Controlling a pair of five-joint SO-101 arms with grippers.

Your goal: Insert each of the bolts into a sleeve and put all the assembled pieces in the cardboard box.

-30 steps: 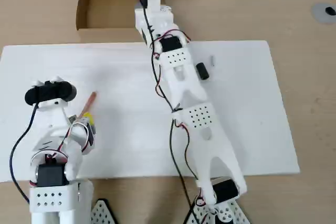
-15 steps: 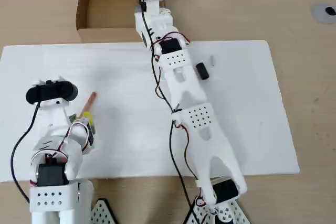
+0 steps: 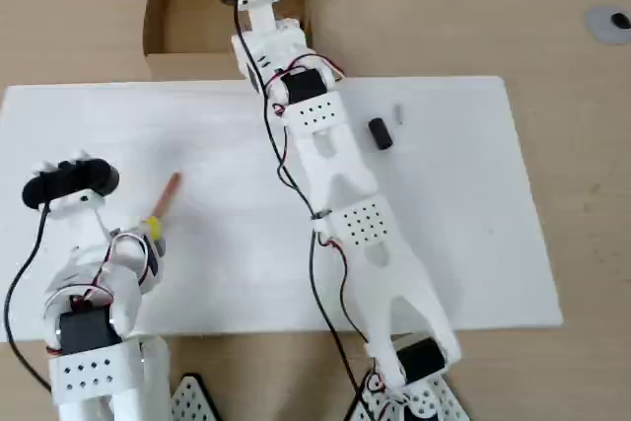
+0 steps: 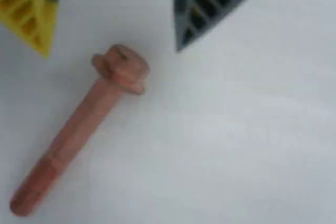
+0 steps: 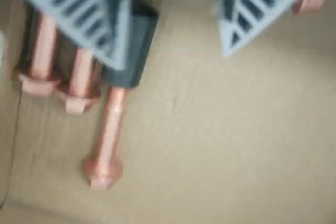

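Hovering over the cardboard box, our right gripper gapes above bolts inside, one in a dark sleeve. Outside the box, our left gripper, jaws apart, sits above a loose bolt.

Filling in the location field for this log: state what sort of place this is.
Probably a robotics lab or hobby workbench: the left arm and right arm stand at a wooden table with a white board, and a bolt, a black sleeve and a cardboard box serve as practice parts.
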